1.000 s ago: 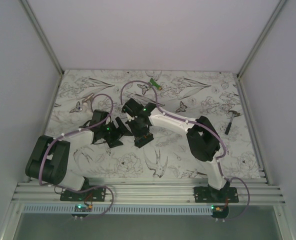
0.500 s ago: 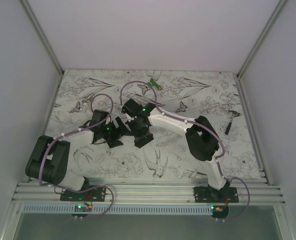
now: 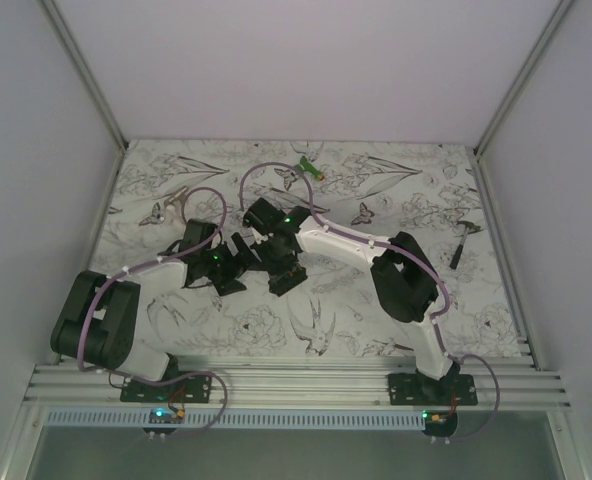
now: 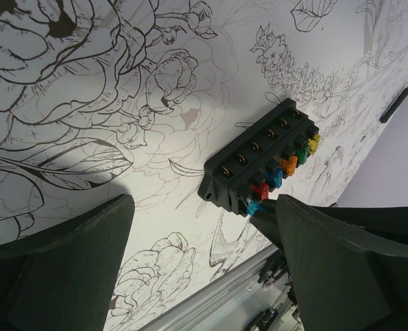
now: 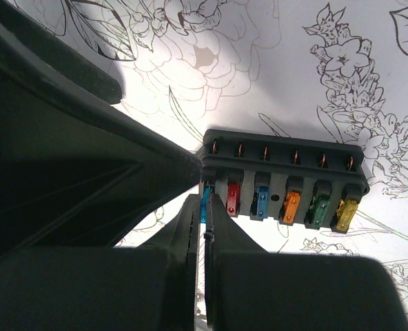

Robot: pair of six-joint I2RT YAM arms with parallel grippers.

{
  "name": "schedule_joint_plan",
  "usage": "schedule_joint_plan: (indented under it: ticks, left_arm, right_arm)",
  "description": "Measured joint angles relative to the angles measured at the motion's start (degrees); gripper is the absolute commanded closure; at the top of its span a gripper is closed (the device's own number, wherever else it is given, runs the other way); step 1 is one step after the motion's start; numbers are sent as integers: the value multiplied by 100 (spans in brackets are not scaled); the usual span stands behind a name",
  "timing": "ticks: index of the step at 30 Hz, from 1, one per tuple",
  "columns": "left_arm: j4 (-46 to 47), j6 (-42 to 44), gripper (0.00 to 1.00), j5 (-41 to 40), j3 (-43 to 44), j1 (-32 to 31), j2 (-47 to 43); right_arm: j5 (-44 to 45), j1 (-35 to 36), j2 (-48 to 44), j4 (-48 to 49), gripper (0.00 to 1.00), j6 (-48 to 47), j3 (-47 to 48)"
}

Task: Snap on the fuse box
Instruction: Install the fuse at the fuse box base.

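Fuse box (image 5: 283,162) lay flat on the table (image 4: 87,103). I observed the left end effector (image 4: 200,207) released and the right end effector (image 5: 205,210) clenched against the end fuse (image 5: 204,196).

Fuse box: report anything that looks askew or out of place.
On the fuse box, the pale blue end fuse seems to stick out past the other fuses, perhaps not fully seated. The shut right gripper is at it.
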Motion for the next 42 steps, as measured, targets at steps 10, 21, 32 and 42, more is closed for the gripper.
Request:
schedule_joint_plan:
  ticks: [10,21,32,42]
  left_arm:
    - [9,-20,5,9,0,0,-2]
    - [11,-85,5,9,0,11,-2]
    - [11,-105,4,7,0,15,-2]
    - [11,-105,4,9,0,17,-2]
  right_arm:
    - [-2,0,0,-2,100,-2,0]
    - [-9,0,0,9,100,-20,0]
    - [-7,0,0,7,100,-46,0]
    - [-26,0,-74,9,100,-149,0]
